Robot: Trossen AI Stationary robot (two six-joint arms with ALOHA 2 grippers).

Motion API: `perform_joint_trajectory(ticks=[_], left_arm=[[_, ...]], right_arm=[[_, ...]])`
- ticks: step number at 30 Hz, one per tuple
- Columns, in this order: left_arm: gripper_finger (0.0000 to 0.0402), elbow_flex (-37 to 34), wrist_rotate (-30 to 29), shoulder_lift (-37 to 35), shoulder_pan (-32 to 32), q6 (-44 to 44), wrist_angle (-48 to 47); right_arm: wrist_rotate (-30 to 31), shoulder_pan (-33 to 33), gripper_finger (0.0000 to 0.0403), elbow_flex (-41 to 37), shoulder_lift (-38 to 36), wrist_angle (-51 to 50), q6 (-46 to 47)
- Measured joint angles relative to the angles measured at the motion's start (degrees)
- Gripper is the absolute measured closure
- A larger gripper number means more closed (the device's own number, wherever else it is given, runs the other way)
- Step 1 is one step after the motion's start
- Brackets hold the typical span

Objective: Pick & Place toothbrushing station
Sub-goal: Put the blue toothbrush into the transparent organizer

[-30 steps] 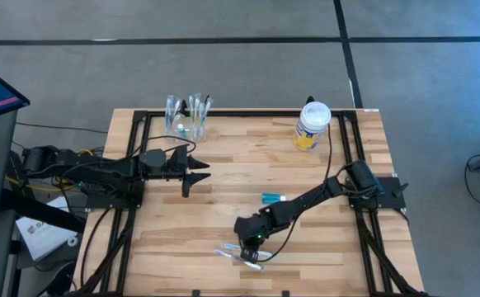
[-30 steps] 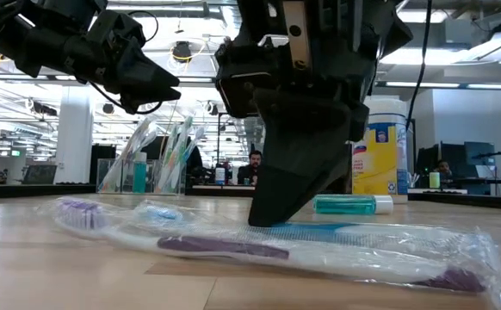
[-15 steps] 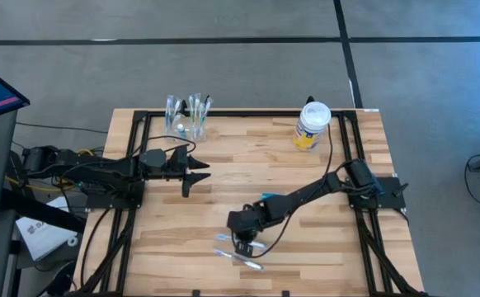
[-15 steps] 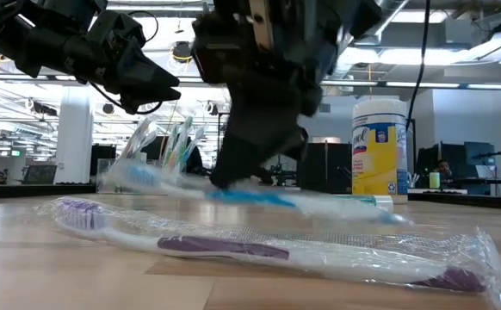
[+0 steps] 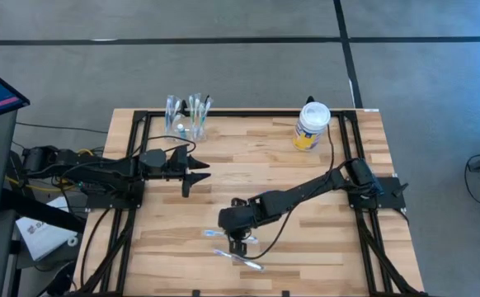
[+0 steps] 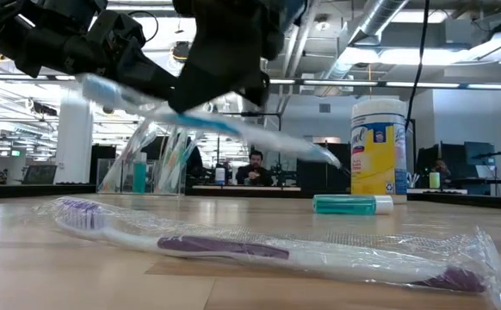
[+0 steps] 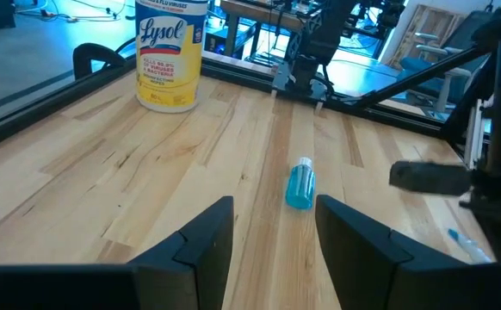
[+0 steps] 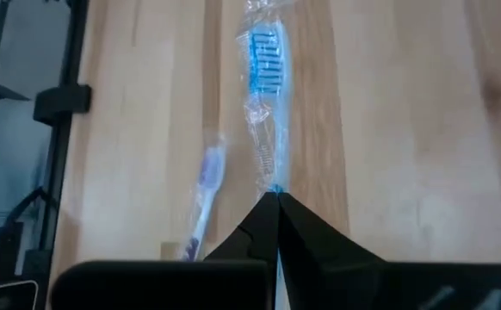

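My right gripper [image 5: 234, 240] is shut on a blue toothbrush in a clear wrapper [image 6: 233, 127] and holds it above the table's near middle. A purple wrapped toothbrush [image 5: 240, 260] lies flat on the table just nearer than it; it also shows in the low view [image 6: 225, 246]. The clear cup with several toothbrushes [image 5: 189, 120] stands at the far left. The teal tube [image 7: 300, 184] lies on its side mid-table, hidden by my right arm in the high view. My left gripper [image 5: 195, 171] hangs open and empty left of centre. My right gripper pinches the wrapped blue toothbrush between its two shut fingers, on the handle [image 8: 274, 182] behind the bristle head [image 8: 268, 62]. The fingers come from above and lie across the brush. The brush is lifted clear of the table and tilted, its head end [image 6: 95, 86] higher than its tail end [image 6: 324, 155].
A white-lidded jar with a yellow label [image 5: 312, 125] stands at the far right. Black frame rails [image 5: 137, 148] run along the table's left and right sides. Bare wood lies between the cup and the jar.
My right gripper has gone up and toward the table's left edge, staying shut. The blue wrapped toothbrush has been lifted off the table and now hangs tilted in the air. The purple toothbrush has stayed where it was.
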Motion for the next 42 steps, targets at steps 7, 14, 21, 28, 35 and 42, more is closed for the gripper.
perform_joint_trajectory(ticks=[7, 14, 21, 28, 35, 42], left_arm=[[0.0243, 0.0, 0.0, 0.0, 0.0, 0.0, 0.0], [0.0243, -1.8, -0.6, 0.0, 0.0, 0.1, 0.8], [0.0243, -1.9, -0.7, 0.0, 0.0, 0.0, 2.5], [0.0243, -1.9, 1.0, 0.0, 0.0, -0.2, 3.8], [0.0243, -1.9, 4.6, 0.0, 0.0, 0.1, 8.0], [0.0243, -1.9, 8.1, 0.0, 0.0, 0.2, 12.5]], right_arm=[[3.5, -1.1, 0.0403, 0.7, -2.8, -1.8, -3.2], [8.3, -1.1, 0.0403, 0.6, -8.1, -3.8, -5.9], [13.2, -1.5, 0.0403, 0.6, -11.7, -3.8, -8.9], [15.9, -2.6, 0.0403, 0.6, -14.1, -3.7, -11.1], [16.0, -5.4, 0.0403, 0.6, -14.9, -0.5, -13.7], [15.5, -7.7, 0.0403, 0.6, -15.0, 3.6, -16.2]])
